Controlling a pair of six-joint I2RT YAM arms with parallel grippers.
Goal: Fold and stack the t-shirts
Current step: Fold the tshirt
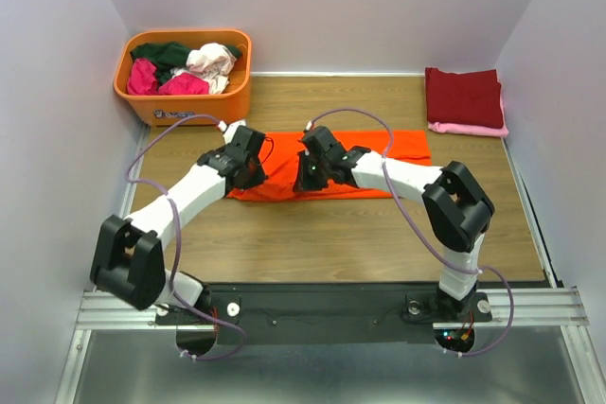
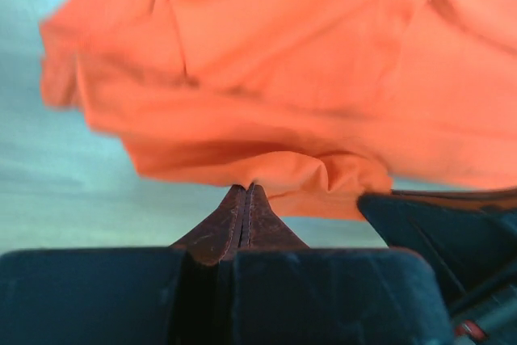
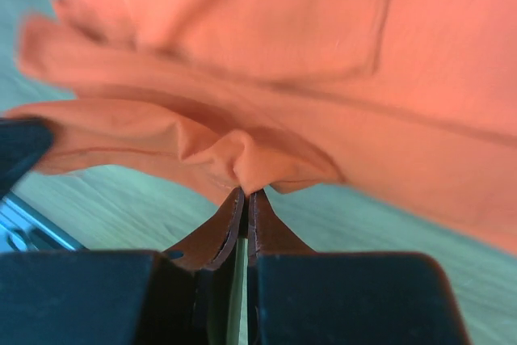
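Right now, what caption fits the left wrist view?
Left gripper shut, pinching a bunched edge of the soft bright orange t-shirt.

No legible text anywhere.

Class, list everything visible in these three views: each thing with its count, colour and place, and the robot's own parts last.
orange t-shirt: one, bright orange, spread mid-table
tub: one, orange, far left corner
crumpled shirts: several, dark green, magenta, whitish-pink, in the tub
dark red shirt: one, folded, far right
pink shirt: one, under the dark red shirt
table: one, brown wood
arms: two, white and black, left arm and right arm over the orange t-shirt
jaws: two pairs, dark, left jaws and right jaws each shut on its bunched cloth
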